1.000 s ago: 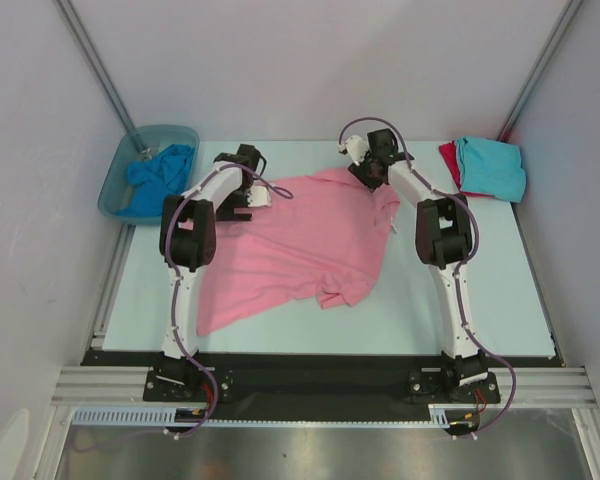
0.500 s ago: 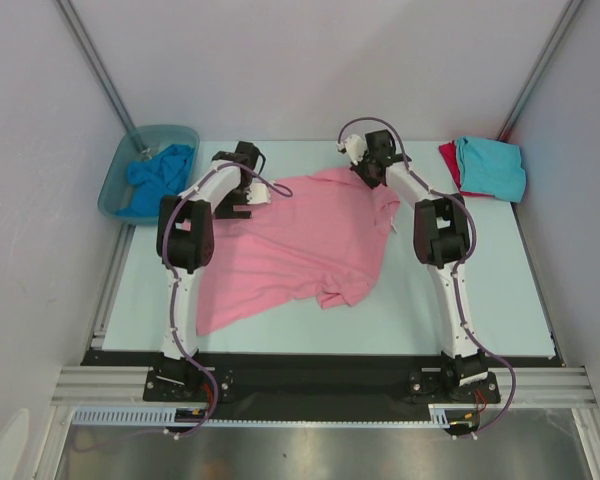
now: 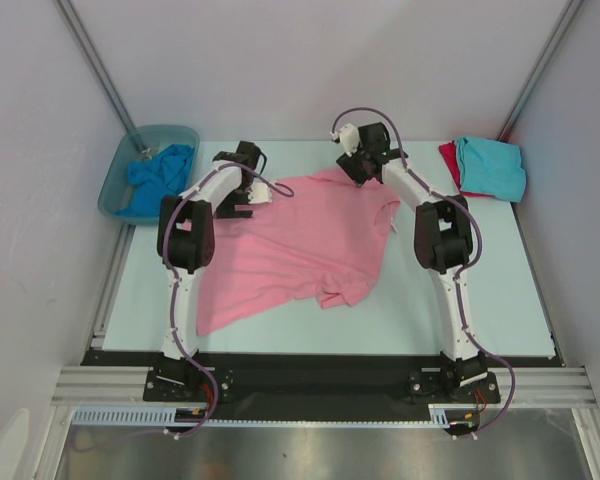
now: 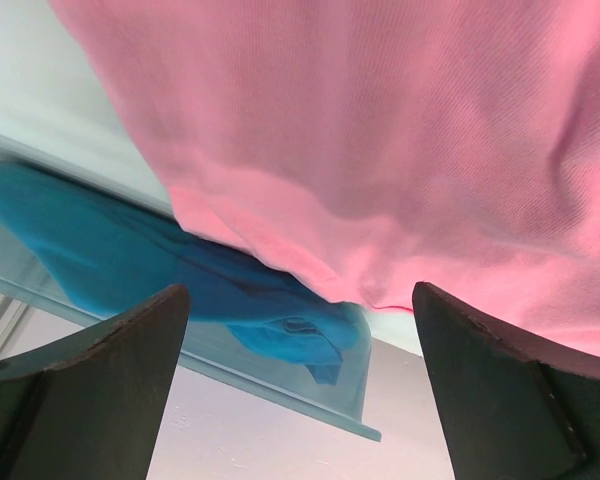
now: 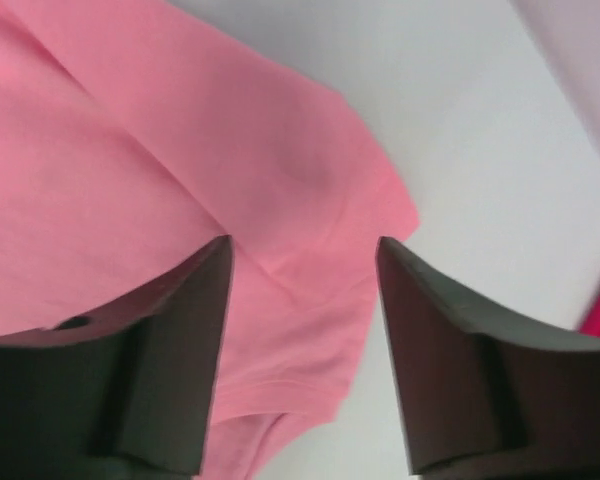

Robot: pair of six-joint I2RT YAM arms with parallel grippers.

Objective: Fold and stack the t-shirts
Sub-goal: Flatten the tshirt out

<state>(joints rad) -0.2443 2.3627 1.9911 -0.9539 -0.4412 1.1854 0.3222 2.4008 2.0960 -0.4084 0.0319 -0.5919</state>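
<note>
I am watching the left gripper (image 4: 300, 300) hovering with its jaws spread to their widest and nothing lying between them. Directly ahead of its fingertips the large light pink t-shirt (image 3: 300, 245) is lying spread on the table (image 3: 480, 300), its hemmed edge running just beyond the two dark fingers (image 4: 90, 390). Past that edge, off to the left of the same gripper, the brighter blue t-shirt (image 3: 160, 172) is lying bunched inside the translucent tub (image 3: 113, 185). The right gripper (image 5: 302, 245) is hovering over the far edge of the pink t-shirt with its jaws standing partly apart and gripping no cloth. A rounded corner of the pink fabric is showing below and between its fingers, with bare table beyond that corner. Well off to the outer side of the right gripper, the turquoise t-shirt (image 3: 492, 166) is lying folded on top of the red t-shirt (image 3: 448, 160), only a strip of the red one showing beside it. Most of the pink t-shirt is lying behind both grippers, towards the arm bases, rumpled at its near hem.
</note>
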